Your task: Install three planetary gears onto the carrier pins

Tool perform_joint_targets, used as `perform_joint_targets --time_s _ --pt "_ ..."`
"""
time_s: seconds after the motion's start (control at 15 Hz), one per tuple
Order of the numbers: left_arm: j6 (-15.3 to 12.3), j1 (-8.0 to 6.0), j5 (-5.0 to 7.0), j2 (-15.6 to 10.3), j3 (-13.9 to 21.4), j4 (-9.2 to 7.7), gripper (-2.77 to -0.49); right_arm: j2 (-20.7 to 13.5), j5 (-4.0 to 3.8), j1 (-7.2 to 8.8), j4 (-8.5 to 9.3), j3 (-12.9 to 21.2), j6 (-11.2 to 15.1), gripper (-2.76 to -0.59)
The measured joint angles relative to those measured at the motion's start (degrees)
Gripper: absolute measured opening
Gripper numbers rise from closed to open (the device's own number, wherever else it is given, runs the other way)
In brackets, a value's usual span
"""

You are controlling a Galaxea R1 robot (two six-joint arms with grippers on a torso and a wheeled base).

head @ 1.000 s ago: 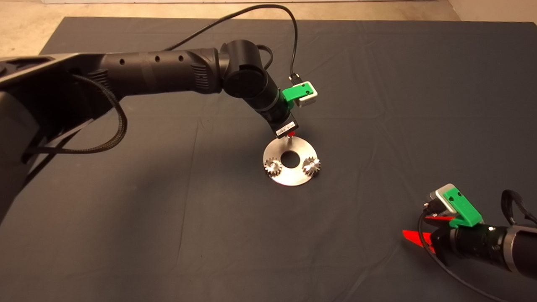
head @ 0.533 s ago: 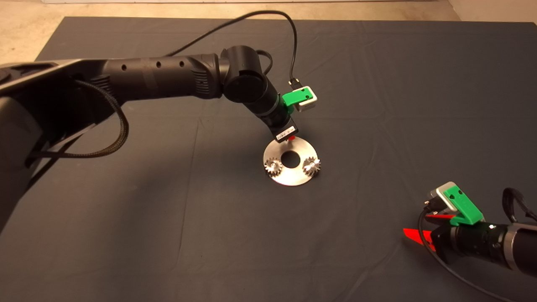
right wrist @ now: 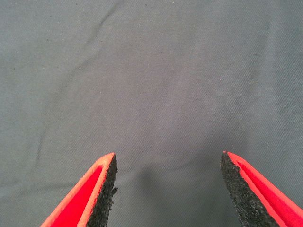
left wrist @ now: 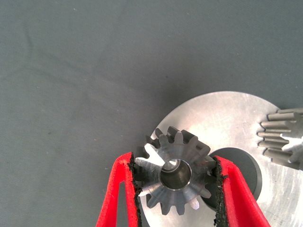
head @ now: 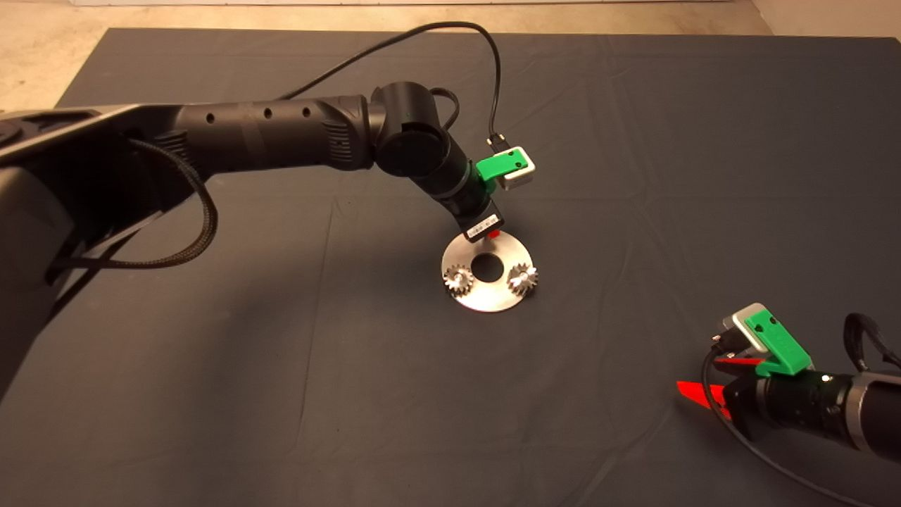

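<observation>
The round silver plate [head: 493,299] lies mid-mat with two planetary gears [head: 457,279] [head: 522,277] seated on carrier pins at its near side. My left gripper [head: 492,234] hangs over the plate's far side. In the left wrist view this gripper [left wrist: 176,177] is shut on a third shiny gear [left wrist: 176,144], pads pressed to its teeth, just over the plate [left wrist: 222,118] beside its centre hole [left wrist: 239,163]. One seated gear [left wrist: 283,142] shows at the edge. The pin under the held gear is hidden. My right gripper [head: 697,386] waits open at the lower right.
The dark mat [head: 633,176] spreads around the plate, with tan floor [head: 42,63] beyond its far left corner. A black cable [head: 493,77] loops above the left wrist. The right wrist view shows only mat between the open right gripper [right wrist: 168,163] fingers.
My left gripper has sunk a little and shifted slightly right over the plate's far side, still holding the gear. The right arm has barely moved.
</observation>
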Motion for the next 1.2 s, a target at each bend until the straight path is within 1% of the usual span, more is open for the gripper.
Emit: perform_joint_targets --time_s 0.07,0.4,1.2 --pt "0.0 0.02 -0.04 0.0 0.0 0.0 -2.66 0.0 -0.02 0.0 0.05 0.0 0.0 -1.73" --pt "0.0 1.13 -1.93 0.0 0.0 0.44 -2.66 0.0 -0.05 0.02 0.05 0.0 0.0 -1.73" --pt "0.0 1.16 -1.99 0.0 -0.1 0.41 -2.66 0.0 -0.05 0.17 0.05 0.0 0.0 -1.73"
